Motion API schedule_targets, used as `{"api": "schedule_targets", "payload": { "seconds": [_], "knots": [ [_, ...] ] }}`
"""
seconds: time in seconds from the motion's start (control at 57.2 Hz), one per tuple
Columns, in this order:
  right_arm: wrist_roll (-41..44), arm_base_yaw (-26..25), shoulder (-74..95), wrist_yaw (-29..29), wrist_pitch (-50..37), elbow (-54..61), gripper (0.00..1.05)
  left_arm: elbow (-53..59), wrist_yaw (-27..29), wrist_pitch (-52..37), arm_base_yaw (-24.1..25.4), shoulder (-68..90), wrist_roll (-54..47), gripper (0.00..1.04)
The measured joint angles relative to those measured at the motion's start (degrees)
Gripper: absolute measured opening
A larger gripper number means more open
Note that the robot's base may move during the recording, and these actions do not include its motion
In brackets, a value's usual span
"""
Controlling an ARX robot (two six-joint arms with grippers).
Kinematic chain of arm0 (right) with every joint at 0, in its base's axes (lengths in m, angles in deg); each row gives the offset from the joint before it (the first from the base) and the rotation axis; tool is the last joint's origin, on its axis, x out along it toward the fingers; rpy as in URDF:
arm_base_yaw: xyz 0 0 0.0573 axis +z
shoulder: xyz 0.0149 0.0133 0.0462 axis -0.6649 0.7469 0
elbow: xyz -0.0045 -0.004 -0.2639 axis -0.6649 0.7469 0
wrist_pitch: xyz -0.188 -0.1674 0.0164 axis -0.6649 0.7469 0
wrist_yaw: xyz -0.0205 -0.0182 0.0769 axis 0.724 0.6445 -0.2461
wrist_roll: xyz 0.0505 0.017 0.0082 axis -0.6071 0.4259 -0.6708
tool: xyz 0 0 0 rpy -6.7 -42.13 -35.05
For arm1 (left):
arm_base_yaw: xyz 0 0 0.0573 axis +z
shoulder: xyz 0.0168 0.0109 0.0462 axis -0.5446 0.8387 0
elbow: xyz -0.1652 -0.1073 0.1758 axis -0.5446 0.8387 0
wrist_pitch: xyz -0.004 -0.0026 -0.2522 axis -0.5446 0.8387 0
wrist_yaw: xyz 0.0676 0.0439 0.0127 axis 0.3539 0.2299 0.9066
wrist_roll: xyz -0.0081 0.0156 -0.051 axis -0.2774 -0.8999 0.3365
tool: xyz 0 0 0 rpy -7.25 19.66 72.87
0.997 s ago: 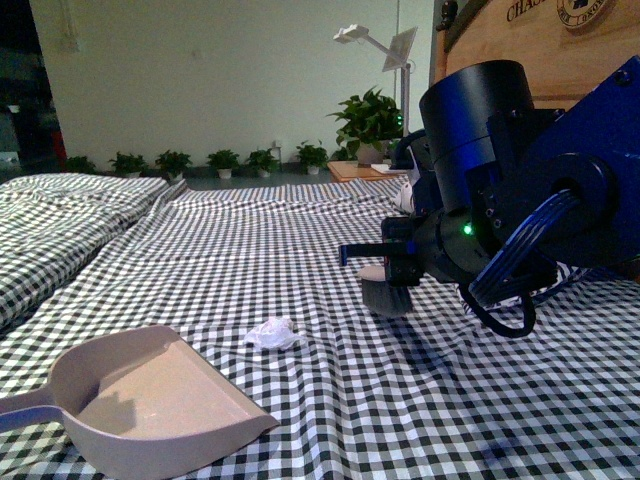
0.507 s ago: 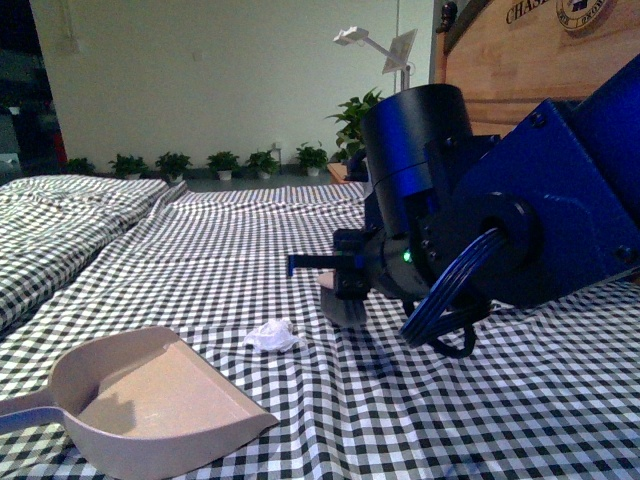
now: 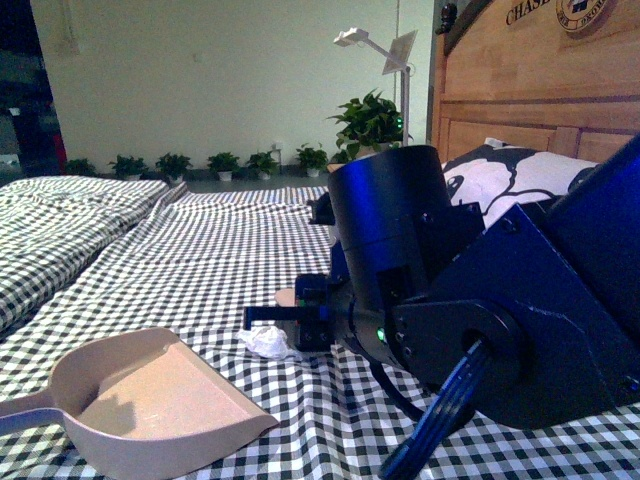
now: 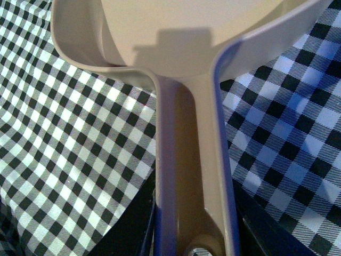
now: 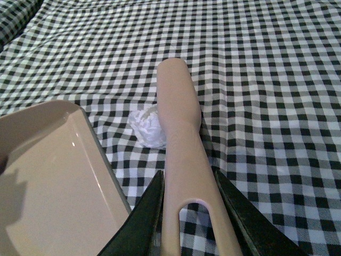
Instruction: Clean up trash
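Right jaws clamp brush (image 5: 178, 122); paper wad (image 5: 149, 127) ahead of them, just beside brush head. Left jaws clamp dustpan (image 4: 186, 160) handle.

The front view is dim, with a blue cast, and the near right arm (image 3: 480, 330) looks soft. Both wrist views are brighter and sharp. A hard-edged shadow lies inside the dustpan (image 4: 186, 96).

In the front view, the only writing stands on the wooden headboard (image 3: 520, 90) at the right. Dark capital lettering (image 3: 527, 12) along its top reads "CHASE". Just to the right of it is a dark round emblem (image 3: 586, 10), half cut off, with a ring of small lettering too fine to read.
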Motion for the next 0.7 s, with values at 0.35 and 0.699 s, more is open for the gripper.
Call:
{"api": "schedule_targets", "payload": {
  "seconds": [0.35, 0.699],
  "knots": [
    [-0.09, -0.57, -1.01, -3.50, -4.63, 6.51, 0.23, 0.00, 0.00, -0.02, 0.00, 0.00, 0.00, 0.28],
    [-1.44, 2.73, -5.60, -7.50, -9.22, 12.52, 0.23, 0.00, 0.00, -0.02, 0.00, 0.00, 0.02, 0.28]
  ]
}}
